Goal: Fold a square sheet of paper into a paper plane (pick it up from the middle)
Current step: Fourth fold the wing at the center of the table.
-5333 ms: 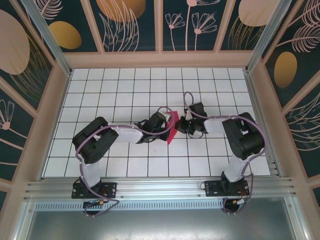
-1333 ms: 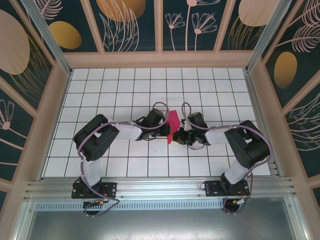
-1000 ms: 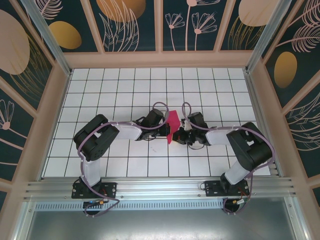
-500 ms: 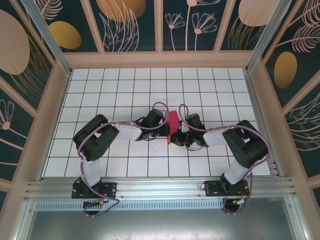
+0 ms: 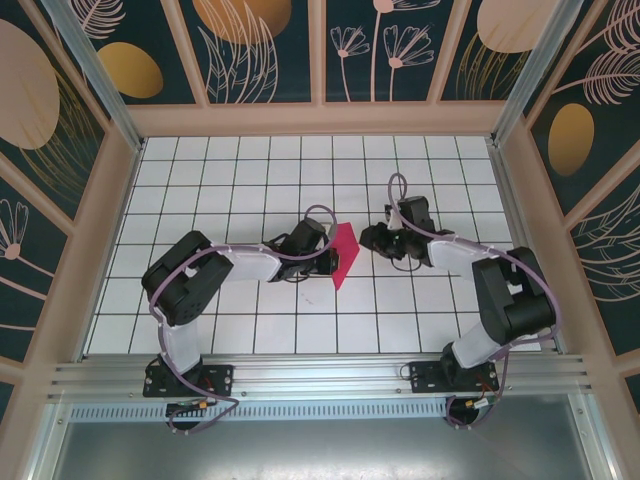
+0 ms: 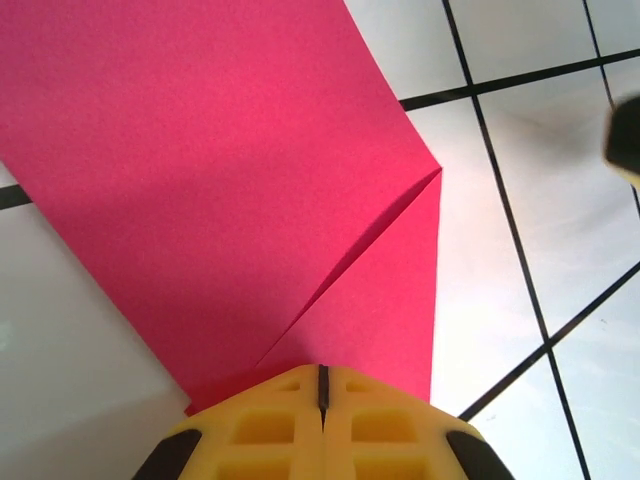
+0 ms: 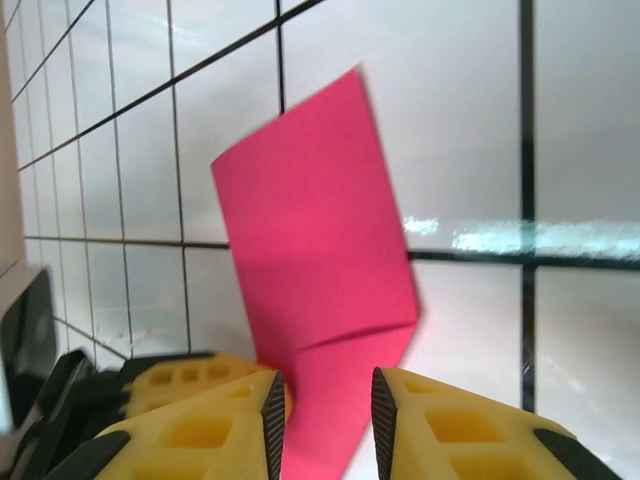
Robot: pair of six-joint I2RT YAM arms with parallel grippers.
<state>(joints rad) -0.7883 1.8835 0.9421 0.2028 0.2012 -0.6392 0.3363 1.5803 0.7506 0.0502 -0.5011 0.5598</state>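
Paper (image 5: pixel 343 254) with a fold in it, one edge pressed down under the left gripper (image 6: pixel 322 385), right gripper (image 7: pixel 327 420) near its other side, fingers apart, not touching it, white counter (image 5: pixel 200 180) below

The magenta-red sheet of paper (image 5: pixel 344 250) was folded into a narrow, pointed shape, with one flap laid across it along a diagonal crease. It was near the middle of the tiled table (image 5: pixel 250 180), one edge pressed down under the closed left gripper (image 6: pixel 322 395).
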